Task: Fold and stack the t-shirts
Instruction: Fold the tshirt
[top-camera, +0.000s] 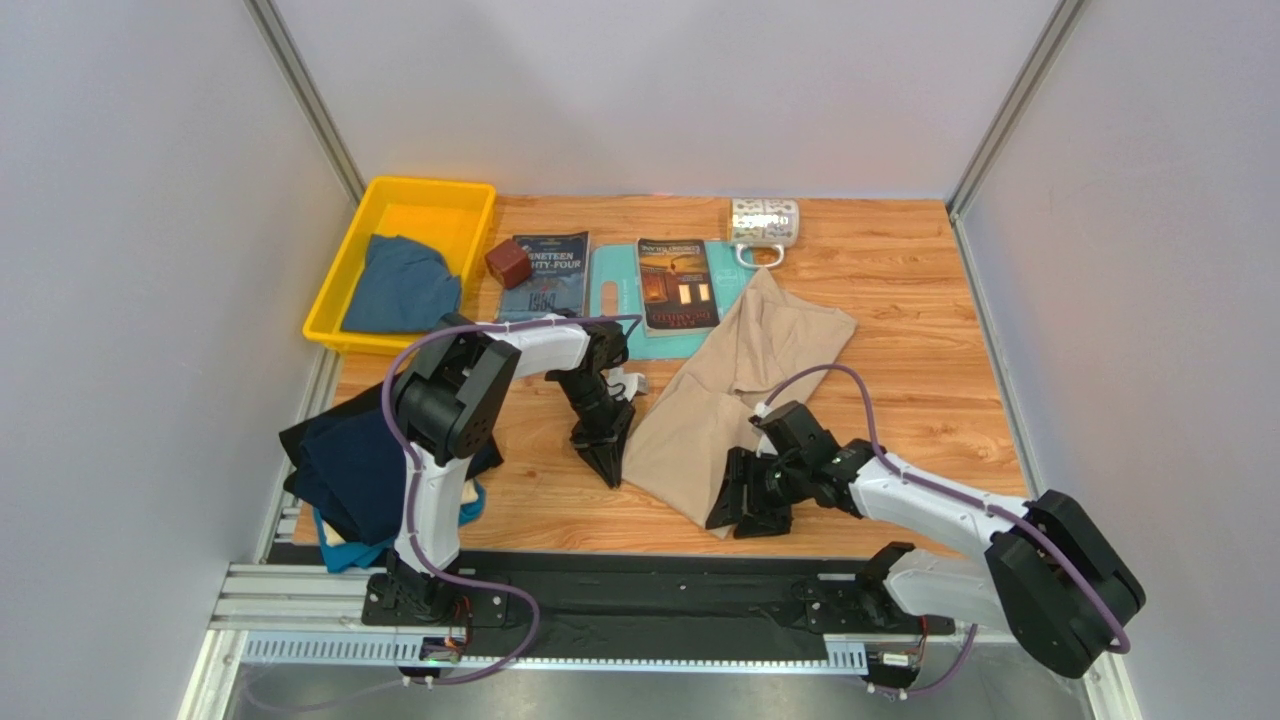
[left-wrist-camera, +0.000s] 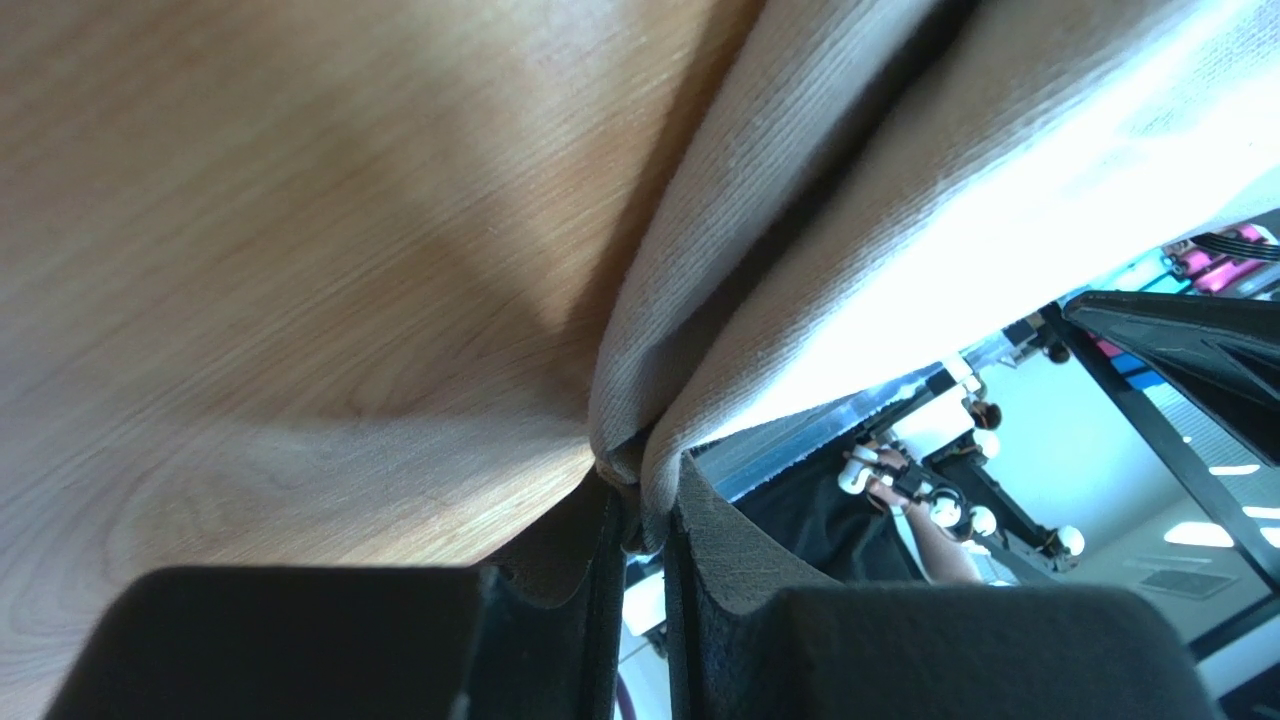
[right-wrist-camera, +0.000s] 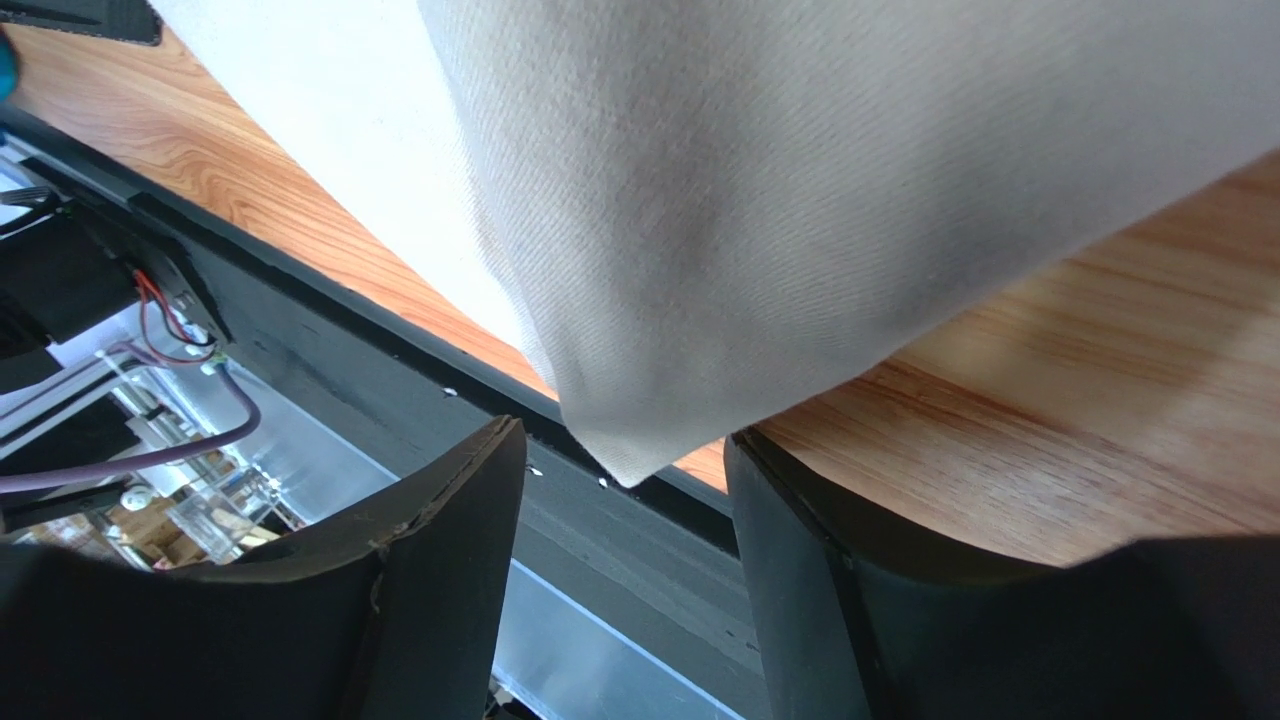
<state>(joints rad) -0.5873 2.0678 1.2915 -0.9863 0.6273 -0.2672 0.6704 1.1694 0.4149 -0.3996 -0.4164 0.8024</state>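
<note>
The beige t-shirt (top-camera: 736, 383) lies crumpled in the middle of the wooden table. My left gripper (top-camera: 606, 450) is at its left edge, shut on a pinched fold of the beige cloth (left-wrist-camera: 781, 270), which runs up from between the jaws (left-wrist-camera: 646, 503). My right gripper (top-camera: 747, 503) is at the shirt's near corner and stands open. That corner (right-wrist-camera: 842, 210) hangs just in front of the gap between its fingers (right-wrist-camera: 624, 446), not clamped. A dark navy t-shirt (top-camera: 361, 465) lies over a teal one (top-camera: 349, 555) at the table's left edge. A dusty blue t-shirt (top-camera: 398, 285) sits in the yellow bin.
The yellow bin (top-camera: 338, 278) stands at the back left. Along the back are a brown cube (top-camera: 508, 264), two books (top-camera: 544, 273) (top-camera: 676, 282), a light-teal board (top-camera: 613, 300) and a mug (top-camera: 765, 224). A black rail (top-camera: 646, 578) runs along the near edge.
</note>
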